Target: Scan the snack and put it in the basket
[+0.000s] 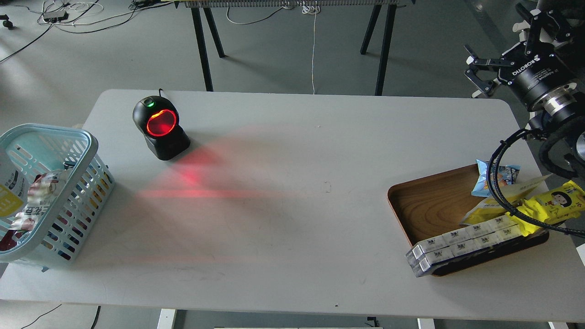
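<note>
The snack (pixel 10 188), a white and yellow pouch, shows only in part at the left edge, inside the light blue basket (pixel 87 146) at the table's left end. It leans beside a red and white packet (pixel 39 194) in the basket. My left gripper is out of view, so I cannot see whether it holds the pouch. My right gripper (pixel 476 73) hangs open and empty above the table's far right corner, away from the pouch.
A black scanner (pixel 161 127) glows red at the back left and throws red light on the table. A brown wooden tray (pixel 427 205) at the right holds a blue packet (pixel 497 176), a yellow cartoon-face wrapper (pixel 555 201) and white boxes (pixel 461 244).
</note>
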`<state>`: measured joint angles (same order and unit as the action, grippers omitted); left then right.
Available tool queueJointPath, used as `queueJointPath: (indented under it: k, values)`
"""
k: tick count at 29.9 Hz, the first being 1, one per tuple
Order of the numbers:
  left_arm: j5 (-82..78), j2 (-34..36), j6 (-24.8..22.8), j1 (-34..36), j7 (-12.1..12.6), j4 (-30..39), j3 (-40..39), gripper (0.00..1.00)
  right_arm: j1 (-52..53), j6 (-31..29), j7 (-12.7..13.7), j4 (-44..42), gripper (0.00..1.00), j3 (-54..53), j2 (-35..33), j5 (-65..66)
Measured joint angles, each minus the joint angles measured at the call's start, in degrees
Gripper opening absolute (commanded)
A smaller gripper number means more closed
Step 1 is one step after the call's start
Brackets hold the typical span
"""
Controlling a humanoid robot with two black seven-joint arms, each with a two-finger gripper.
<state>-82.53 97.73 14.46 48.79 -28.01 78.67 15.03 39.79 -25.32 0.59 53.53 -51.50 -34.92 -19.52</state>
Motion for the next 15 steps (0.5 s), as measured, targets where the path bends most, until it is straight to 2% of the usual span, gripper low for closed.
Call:
queueJointPath:
  k: [2,5,6,9,10,15]
  values:
    - [0.1,-0.2,0.6,0.0,0.0,0.0,1.0,0.01,-0.1,0.1,0.0,0.0,1.0,0.0,0.0,0.0]
    - [0.3,-0.5,1.4,0.0,0.0,0.0,1.7,0.17,-0.1,0.1,0.0,0.0,1.0,0.0,0.0,0.0]
    - [0.6,-0.6,1.5,0.0,0.0,0.0,1.8,0.32,-0.1,0.1,0.0,0.0,1.0,0.0,0.0,0.0]
    - [1.6,-0.6,1.7,0.0,0.0,0.0,1.8,0.86,-0.2,0.1,0.0,0.0,1.0,0.0,0.0,0.0]
    - [2.0,-0.6,1.7,0.0,0.0,0.0,1.8,0.94,-0.2,0.1,0.0,0.0,1.0,0.0,0.0,0.0]
    - [3.3,0.1,1.8,0.2,0.0,0.4,0.9,0.99,-0.2,0.4,0.0,0.0,1.0,0.0,0.1,0.0]
